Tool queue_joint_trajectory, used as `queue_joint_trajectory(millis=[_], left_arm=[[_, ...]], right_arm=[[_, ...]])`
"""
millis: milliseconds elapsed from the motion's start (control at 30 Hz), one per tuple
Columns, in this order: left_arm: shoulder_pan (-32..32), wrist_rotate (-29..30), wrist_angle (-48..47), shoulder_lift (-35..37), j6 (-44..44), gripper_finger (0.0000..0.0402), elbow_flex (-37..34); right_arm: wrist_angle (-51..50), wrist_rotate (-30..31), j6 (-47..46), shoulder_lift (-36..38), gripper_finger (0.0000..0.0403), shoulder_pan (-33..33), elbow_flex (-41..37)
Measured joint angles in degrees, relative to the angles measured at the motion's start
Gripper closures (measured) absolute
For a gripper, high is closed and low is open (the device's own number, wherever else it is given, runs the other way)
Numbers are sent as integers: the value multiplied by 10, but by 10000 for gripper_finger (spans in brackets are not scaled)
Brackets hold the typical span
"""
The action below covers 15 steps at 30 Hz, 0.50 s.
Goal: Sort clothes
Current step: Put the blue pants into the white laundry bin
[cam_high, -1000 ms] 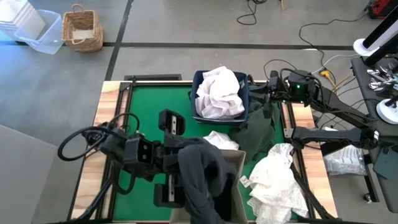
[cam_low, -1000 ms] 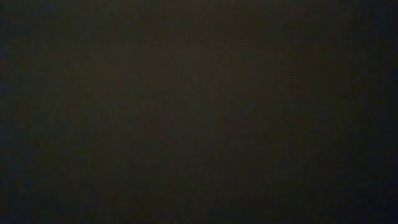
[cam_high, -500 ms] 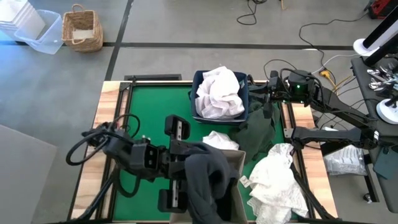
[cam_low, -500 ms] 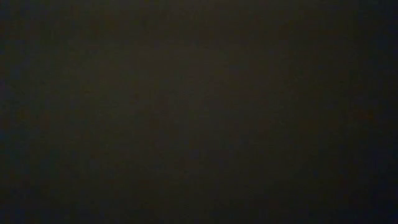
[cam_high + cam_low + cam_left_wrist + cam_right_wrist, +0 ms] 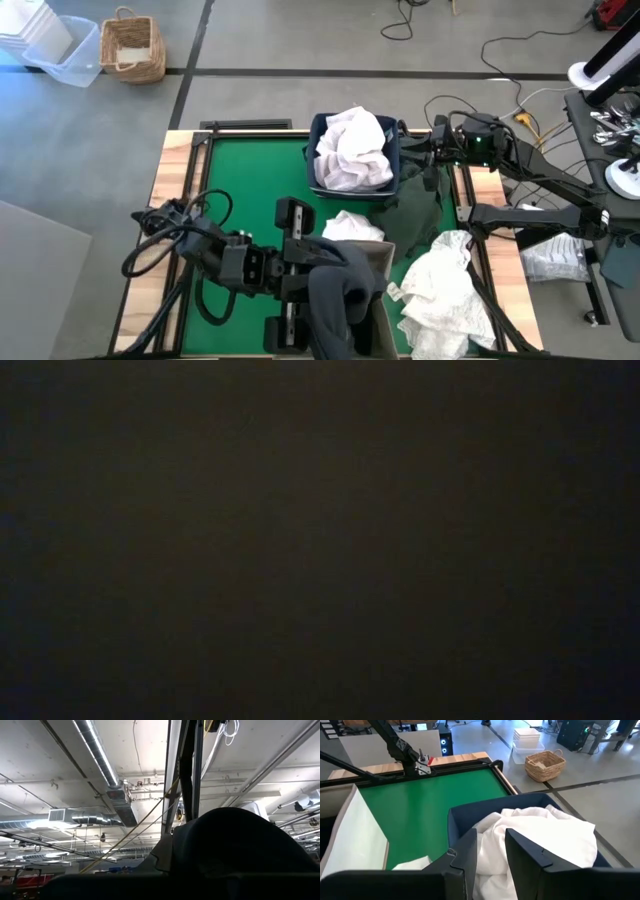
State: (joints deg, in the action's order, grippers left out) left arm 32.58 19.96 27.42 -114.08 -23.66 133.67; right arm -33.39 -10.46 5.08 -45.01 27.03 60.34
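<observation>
Your left gripper [image 5: 318,262], pinching the grey garment [image 5: 338,300], has slid right; the garment drapes lengthwise toward the near edge.

Right gripper [image 5: 490,851] slightly spread over the whites [image 5: 540,832].

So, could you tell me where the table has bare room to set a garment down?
The green mat is bare left of the navy bin, back to the far edge. Crowded: the right side, with white clothes, a dark green garment and the beige bin.
</observation>
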Motion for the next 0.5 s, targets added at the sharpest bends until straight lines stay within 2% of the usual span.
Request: queue_joint_trajectory(millis=[300,500], left_arm=[[0,2,-35,0,-13,401,-4],[0,3,-35,-1,-13,401,-11]], right_arm=[[-8,0,-1,0,326,0,0],[-8,0,-1,0,320,0,0]])
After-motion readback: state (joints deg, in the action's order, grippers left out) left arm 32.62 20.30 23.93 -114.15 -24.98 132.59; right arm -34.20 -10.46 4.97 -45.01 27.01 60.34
